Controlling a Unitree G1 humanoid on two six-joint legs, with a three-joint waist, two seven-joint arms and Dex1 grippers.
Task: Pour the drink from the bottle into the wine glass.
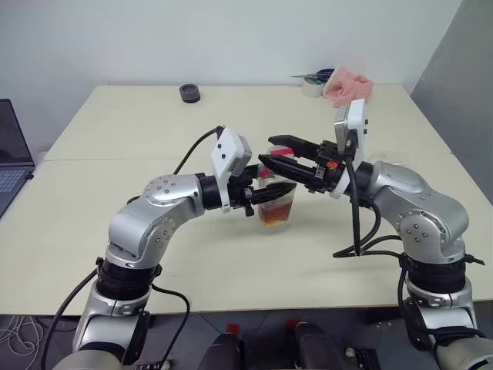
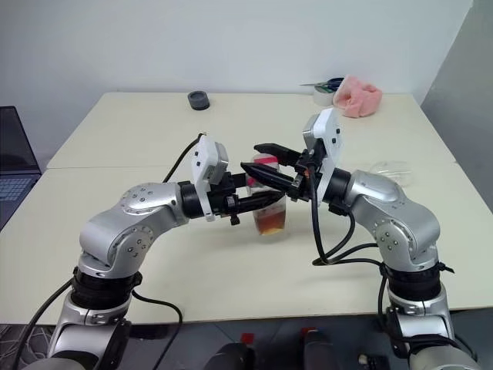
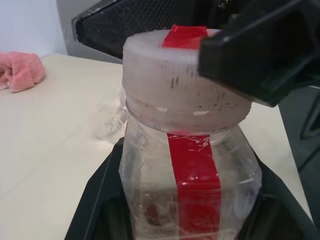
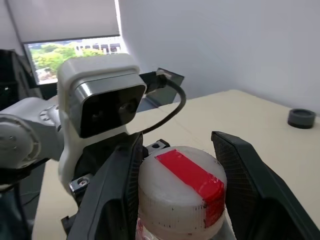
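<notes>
Mid-bench (image 1: pixel 92 254): the bottle (image 1: pixel 276 206) stands upright, its body clamped in the left tool (image 1: pixel 269 193). The right tool (image 1: pixel 279 153), level, brackets the cap (image 4: pixel 182 192) from the opposite side; contact unclear.

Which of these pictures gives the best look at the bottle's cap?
The right wrist view: the cap sits close up between the right gripper's fingers, its top and red strip plain. The left wrist view shows its side, partly behind a black finger. The two head views show it small between both grippers.
</notes>
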